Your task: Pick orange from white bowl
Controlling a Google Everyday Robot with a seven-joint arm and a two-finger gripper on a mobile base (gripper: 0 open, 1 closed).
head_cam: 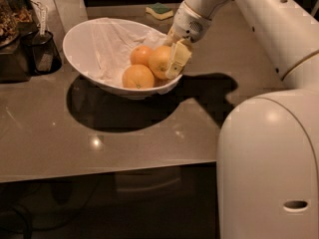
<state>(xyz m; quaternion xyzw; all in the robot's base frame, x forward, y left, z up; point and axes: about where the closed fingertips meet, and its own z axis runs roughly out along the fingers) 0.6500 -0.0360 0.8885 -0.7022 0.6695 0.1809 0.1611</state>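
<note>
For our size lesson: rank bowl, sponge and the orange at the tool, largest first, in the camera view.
1. Bowl.
2. Orange, beside the tool in the bowl.
3. Sponge; it lies farther back, so ranking it below the orange is unsure.

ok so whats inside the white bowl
The orange and two smaller oranges on a white cloth, with the gripper beside the orange. The cloth hides the white bowl's floor.

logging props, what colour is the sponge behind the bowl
The sponge is yellow, green-topped, camera view; gripper in white bowl by the orange.
</note>
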